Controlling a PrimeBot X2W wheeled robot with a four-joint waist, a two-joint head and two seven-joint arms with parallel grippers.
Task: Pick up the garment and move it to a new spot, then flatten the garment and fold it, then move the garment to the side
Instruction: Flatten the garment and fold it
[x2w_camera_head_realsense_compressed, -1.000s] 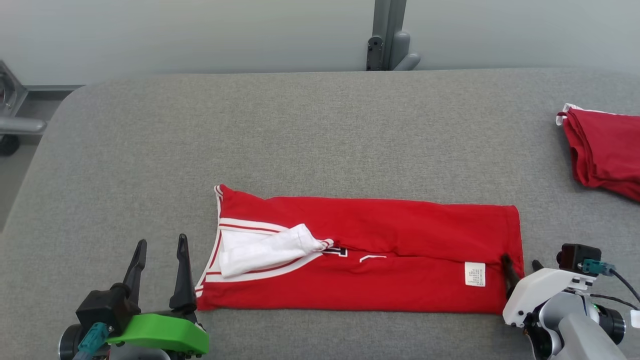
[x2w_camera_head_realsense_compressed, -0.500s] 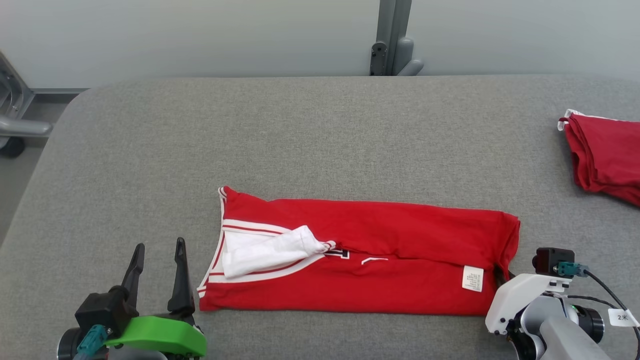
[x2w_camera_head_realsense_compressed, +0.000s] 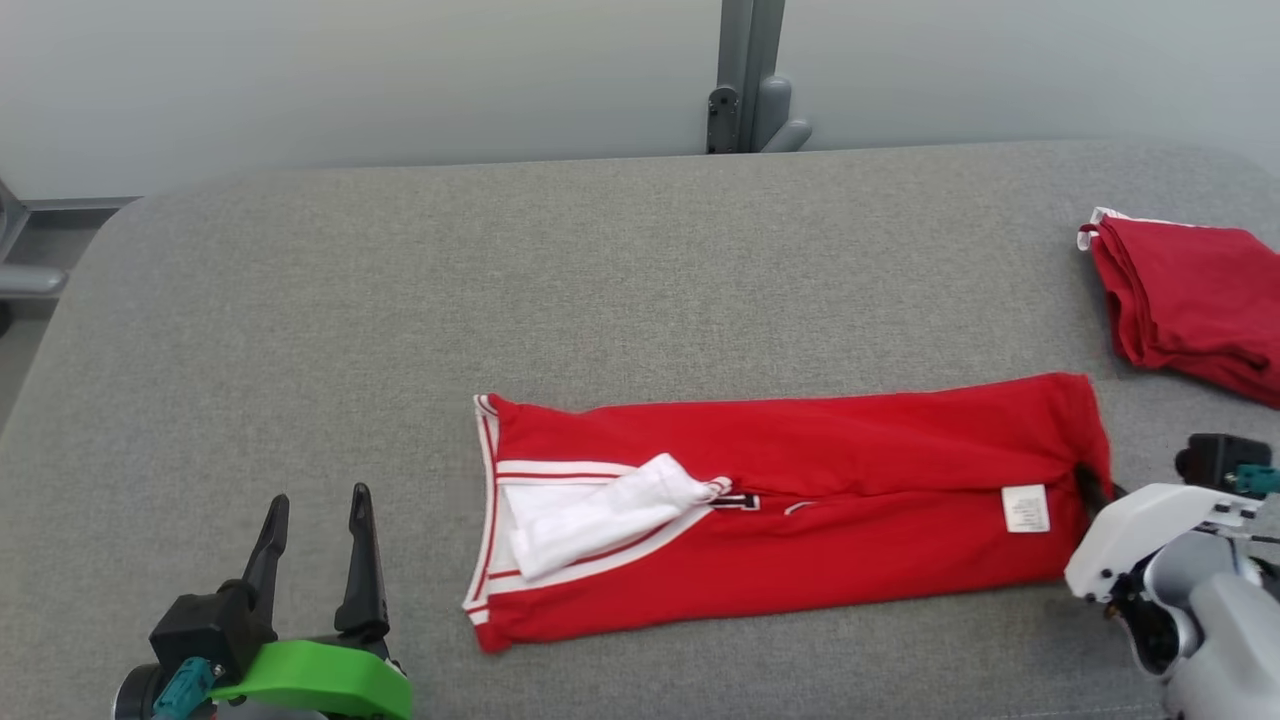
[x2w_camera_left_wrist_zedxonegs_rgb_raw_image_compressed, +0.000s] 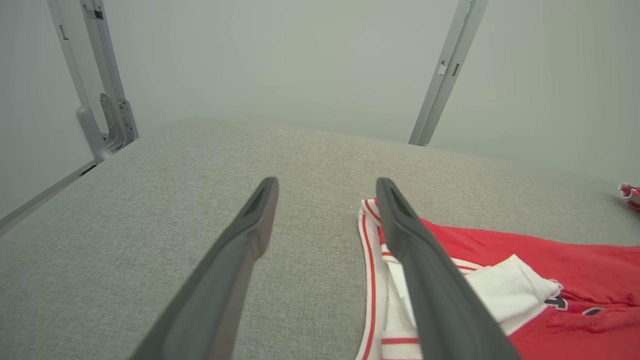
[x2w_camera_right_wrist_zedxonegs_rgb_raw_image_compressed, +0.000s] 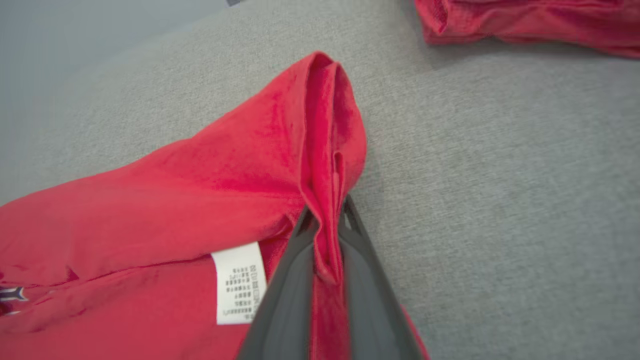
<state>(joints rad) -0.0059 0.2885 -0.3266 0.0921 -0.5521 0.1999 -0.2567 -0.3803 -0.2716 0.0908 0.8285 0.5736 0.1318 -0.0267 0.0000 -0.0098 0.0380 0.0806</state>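
The garment (x2w_camera_head_realsense_compressed: 800, 500) is a red jersey with white trim, folded into a long strip across the grey table (x2w_camera_head_realsense_compressed: 500, 280). Its white-trimmed end points left and a white label (x2w_camera_head_realsense_compressed: 1022, 509) sits near its right end. My right gripper (x2w_camera_head_realsense_compressed: 1088, 485) is shut on the garment's right edge; in the right wrist view its two fingers pinch a raised ridge of the red garment (x2w_camera_right_wrist_zedxonegs_rgb_raw_image_compressed: 325, 165), right gripper (x2w_camera_right_wrist_zedxonegs_rgb_raw_image_compressed: 327, 212). My left gripper (x2w_camera_head_realsense_compressed: 315, 510) stands open at the lower left, apart from the garment's trimmed end (x2w_camera_left_wrist_zedxonegs_rgb_raw_image_compressed: 372, 280), left gripper (x2w_camera_left_wrist_zedxonegs_rgb_raw_image_compressed: 325, 187).
A second red garment (x2w_camera_head_realsense_compressed: 1190, 300) lies folded at the table's right edge and in the right wrist view as the red cloth (x2w_camera_right_wrist_zedxonegs_rgb_raw_image_compressed: 525, 20) at the top. A grey post (x2w_camera_head_realsense_compressed: 745, 75) stands behind the table's far edge. Bare grey table lies left and beyond the jersey.
My right gripper has shut on the garment's right edge and pulled that end up and to the right, so the strip now lies slanted. The head camera has shifted too. The left gripper stays open.
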